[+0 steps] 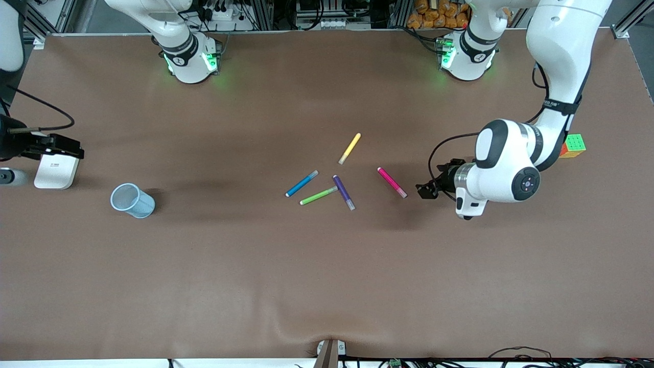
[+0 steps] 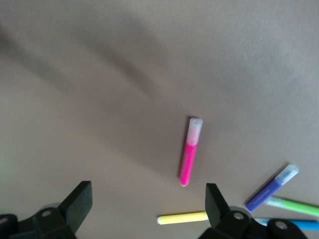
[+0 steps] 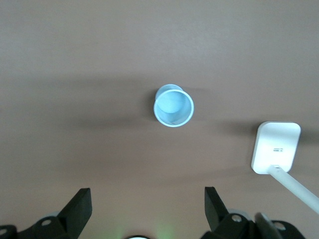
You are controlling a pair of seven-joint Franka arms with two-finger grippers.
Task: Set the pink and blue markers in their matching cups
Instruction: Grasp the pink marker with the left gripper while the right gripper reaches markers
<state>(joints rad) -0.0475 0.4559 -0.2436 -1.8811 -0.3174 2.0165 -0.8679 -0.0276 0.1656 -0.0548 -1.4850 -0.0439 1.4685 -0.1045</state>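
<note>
— Why was the left claw (image 1: 424,191) beside the pink marker (image 1: 392,182), fingers spread and empty?

— Likely lining up a grasp; the marker lay flat on the surface (image 1: 327,281), with the purple marker (image 1: 301,184) nearby.

— And the right claw (image 3: 144,211)?

— Waiting with its fingers apart above the upright blue cup (image 1: 132,200). No pink cup showed.

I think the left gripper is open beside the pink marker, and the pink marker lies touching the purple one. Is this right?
Not quite. The left gripper is open beside the pink marker, but the front view shows that marker lying apart from the purple marker, with bare table between them.
</note>
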